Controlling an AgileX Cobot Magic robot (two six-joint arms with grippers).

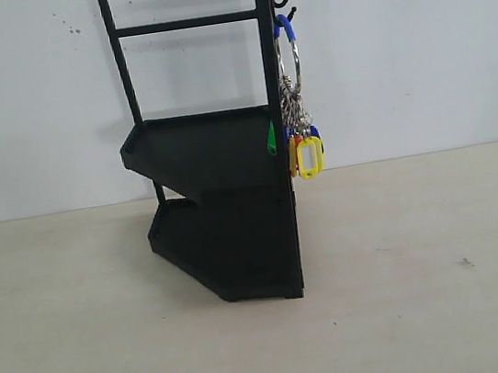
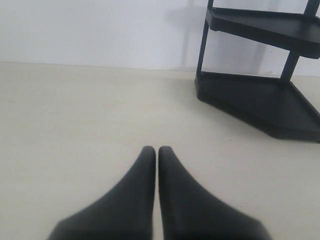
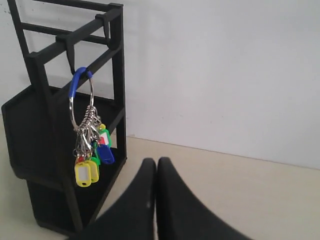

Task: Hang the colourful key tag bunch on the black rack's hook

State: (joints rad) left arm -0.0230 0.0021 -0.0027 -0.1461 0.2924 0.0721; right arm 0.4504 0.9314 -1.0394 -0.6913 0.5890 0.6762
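Exterior view shows the key tag bunch [image 1: 292,106] hanging on the rack [image 1: 223,199]. The blue sleeve at the top of its big ring is looped over the lower hook [image 1: 292,13] on the tall post. A second prong just above it is bare. Nothing else holds the bunch up, and neither of my arms touches it.

My right jaws are shut tip to tip with nothing between them, well apart from the bunch. My left jaws are shut and empty as well, well above the worktop [image 1: 431,291] out in front of the rack.

I judge the hanging done. All that may be left is to draw my arms clear without brushing the ring.

The bunch's long axis runs straight up and down. The sleeve sits uppermost, the small silver rings below it, and the yellow tag [image 1: 308,155] and its neighbours lowest, pointing down. They hang just beside the post at the level of the upper tray, well clear of the worktop.
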